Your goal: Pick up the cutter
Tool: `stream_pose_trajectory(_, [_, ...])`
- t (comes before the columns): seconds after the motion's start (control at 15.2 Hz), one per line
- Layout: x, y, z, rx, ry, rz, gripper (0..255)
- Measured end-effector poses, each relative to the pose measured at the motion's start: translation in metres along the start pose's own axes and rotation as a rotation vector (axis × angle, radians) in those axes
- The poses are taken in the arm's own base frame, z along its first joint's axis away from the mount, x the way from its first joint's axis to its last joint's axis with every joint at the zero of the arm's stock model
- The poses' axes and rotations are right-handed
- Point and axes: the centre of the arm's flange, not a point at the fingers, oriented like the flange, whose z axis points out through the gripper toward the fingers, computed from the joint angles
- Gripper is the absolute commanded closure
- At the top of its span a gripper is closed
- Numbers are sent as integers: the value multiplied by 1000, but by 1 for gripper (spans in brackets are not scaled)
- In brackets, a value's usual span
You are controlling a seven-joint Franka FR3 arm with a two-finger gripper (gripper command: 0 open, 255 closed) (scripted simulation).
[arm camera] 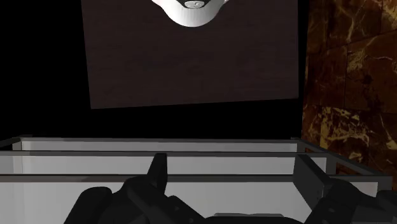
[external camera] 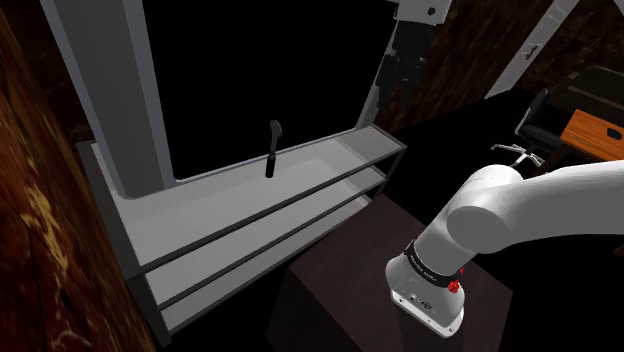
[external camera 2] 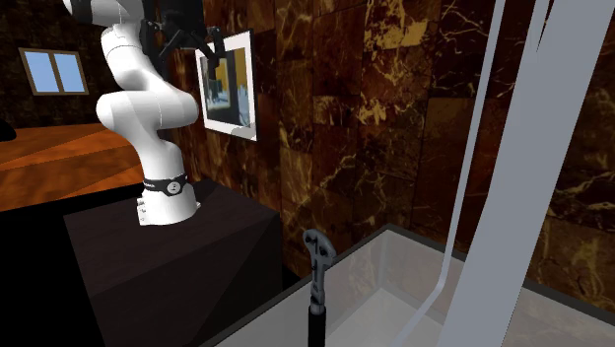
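The cutter (external camera: pixel 272 150), a slim black tool with a hooked top, stands upright on the top level of a grey shelf unit (external camera: pixel 230 205), near its back edge. In the second exterior view the cutter (external camera 2: pixel 315 286) rises from the same shelf top (external camera 2: pixel 394 296). My black gripper (external camera: pixel 392 88) hangs high above the shelf's right end, well up and to the right of the cutter, open and holding nothing. From the second exterior view the gripper (external camera 2: pixel 187 34) is at the upper left, far from the cutter. In the wrist view the gripper (arm camera: pixel 232 172) looks down on the shelf rails (arm camera: pixel 191 147).
The dark box stand (external camera: pixel 340 290) carries the arm base (external camera: pixel 430 290) right in front of the shelf. A tall white panel (external camera: pixel 110 90) rises at the shelf's left end, with a black area behind. An office chair (external camera: pixel 545 120) and wooden desk (external camera: pixel 595 125) stand far right. Brown marble walls surround.
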Motion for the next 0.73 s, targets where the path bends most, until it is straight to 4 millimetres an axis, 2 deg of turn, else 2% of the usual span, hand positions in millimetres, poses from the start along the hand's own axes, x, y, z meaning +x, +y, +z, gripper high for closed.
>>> stream_pose_trajectory(0.2, [5,-5,11,-4,30,8,0])
stream_pose_trajectory(0.53, [28,-19,59,-21,153,42,0])
stream_pose_trajectory(0.73, [50,-23,81,-31,234,62,0])
